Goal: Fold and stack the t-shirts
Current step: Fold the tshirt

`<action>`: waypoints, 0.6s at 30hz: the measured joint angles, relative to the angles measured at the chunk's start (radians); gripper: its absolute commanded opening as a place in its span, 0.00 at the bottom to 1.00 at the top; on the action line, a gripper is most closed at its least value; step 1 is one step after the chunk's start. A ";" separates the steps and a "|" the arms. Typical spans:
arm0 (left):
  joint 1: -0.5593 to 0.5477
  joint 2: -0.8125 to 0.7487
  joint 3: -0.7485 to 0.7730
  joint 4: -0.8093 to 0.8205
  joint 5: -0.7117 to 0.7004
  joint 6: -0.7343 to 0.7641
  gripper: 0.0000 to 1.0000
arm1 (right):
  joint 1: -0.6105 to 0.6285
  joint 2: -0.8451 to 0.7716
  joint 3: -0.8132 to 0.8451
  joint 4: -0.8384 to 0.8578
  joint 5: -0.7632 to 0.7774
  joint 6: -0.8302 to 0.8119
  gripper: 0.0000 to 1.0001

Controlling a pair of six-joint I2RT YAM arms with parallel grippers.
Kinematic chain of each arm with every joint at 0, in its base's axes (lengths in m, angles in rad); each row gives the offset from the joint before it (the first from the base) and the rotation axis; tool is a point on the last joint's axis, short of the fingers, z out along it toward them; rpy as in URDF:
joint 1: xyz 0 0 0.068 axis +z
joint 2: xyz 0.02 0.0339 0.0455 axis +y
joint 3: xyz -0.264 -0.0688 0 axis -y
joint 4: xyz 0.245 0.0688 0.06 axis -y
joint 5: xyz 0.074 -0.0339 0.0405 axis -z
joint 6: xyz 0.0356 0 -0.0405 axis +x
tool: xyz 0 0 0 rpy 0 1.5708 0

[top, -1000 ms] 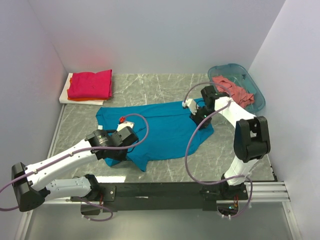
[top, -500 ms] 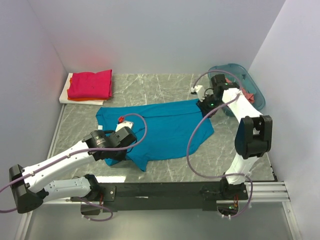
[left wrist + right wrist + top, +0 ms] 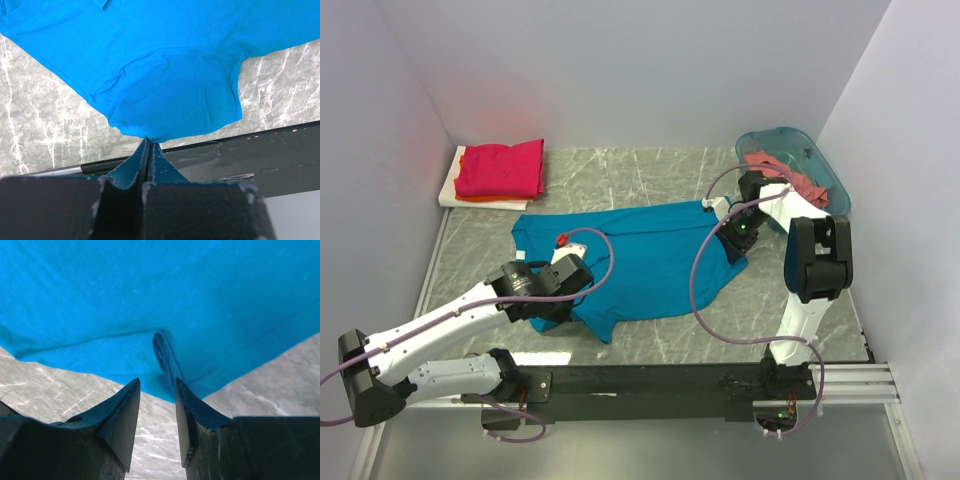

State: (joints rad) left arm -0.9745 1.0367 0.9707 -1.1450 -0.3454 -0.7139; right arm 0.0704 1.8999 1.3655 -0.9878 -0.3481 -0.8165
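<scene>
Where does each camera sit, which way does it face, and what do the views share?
Top external: above and behind the robot, looking down on the table; left arm and right arm show.
Left wrist: low, facing the table's near edge; its jaws, shut on the teal-blue t-shirt hem, show.
Right wrist: low over the table, facing a fold in that shirt; its parted jaws, holding nothing, show.
Shared: all three see the teal-blue t-shirt.
</scene>
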 measured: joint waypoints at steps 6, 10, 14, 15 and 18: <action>0.000 0.000 0.000 0.000 0.000 0.000 0.01 | 0.006 0.037 -0.011 0.018 -0.001 0.016 0.44; 0.000 0.000 0.000 0.000 0.000 0.000 0.01 | 0.008 0.055 -0.012 0.028 0.000 0.027 0.46; 0.000 0.000 0.000 0.000 0.001 0.000 0.01 | 0.008 0.066 -0.008 0.029 -0.001 0.034 0.37; 0.000 0.000 0.000 0.000 0.000 0.000 0.01 | 0.008 0.067 -0.008 0.031 -0.001 0.034 0.28; 0.000 0.000 0.000 0.000 0.000 0.000 0.01 | 0.009 0.069 -0.009 0.030 -0.011 0.033 0.13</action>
State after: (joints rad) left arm -0.9745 1.0367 0.9707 -1.1446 -0.3450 -0.7139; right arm 0.0792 1.9694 1.3567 -0.9577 -0.3588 -0.7834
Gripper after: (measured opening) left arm 0.012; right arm 0.217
